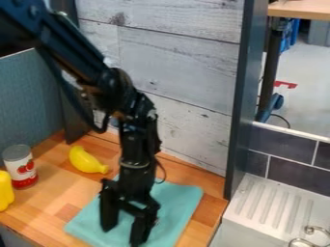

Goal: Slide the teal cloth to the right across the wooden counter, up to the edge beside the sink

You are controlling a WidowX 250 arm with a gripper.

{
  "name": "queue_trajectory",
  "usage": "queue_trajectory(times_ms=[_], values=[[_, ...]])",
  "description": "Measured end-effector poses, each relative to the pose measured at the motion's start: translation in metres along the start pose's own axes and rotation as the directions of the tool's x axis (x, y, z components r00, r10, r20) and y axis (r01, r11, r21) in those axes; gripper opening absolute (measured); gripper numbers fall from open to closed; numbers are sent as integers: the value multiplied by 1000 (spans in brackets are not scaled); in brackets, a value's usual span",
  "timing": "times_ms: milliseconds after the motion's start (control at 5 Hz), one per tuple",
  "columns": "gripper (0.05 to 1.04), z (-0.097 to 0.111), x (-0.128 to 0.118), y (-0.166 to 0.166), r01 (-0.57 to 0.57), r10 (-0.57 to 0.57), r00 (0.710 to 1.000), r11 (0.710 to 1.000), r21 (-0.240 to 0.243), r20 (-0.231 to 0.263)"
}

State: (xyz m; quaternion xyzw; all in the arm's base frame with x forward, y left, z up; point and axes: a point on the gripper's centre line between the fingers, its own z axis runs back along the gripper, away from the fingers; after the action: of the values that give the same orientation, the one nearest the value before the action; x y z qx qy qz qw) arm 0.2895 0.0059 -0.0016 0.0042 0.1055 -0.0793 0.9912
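Fingers (108,213) apart over cloth (179,201), yellow object (86,160) nearby

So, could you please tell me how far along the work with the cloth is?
The teal cloth already lies flat on the wooden counter. The black gripper is over it, its fingers apart, with nothing visibly held between them. Any lifting or folding seems left to do, as I see no raised part or clear fold. The can and yellow fruit stay off the cloth.

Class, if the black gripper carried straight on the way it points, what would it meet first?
Probably the teal cloth on the wooden counter; whether the gripper touches it now is unclear.
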Motion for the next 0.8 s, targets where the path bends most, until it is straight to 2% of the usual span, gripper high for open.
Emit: queue_trajectory(times_ms=[200, 400, 600, 800], values=[[1001, 5, 27, -10, 42, -42, 999, 999, 10, 15], [1001, 12, 50, -15, 29, -28, 998, 999, -14, 57], [1001, 14, 52, -15, 10, -9, 998, 1000, -16, 65], [1001, 14, 43, -16, -23, 24, 997, 1000, -17, 70]])
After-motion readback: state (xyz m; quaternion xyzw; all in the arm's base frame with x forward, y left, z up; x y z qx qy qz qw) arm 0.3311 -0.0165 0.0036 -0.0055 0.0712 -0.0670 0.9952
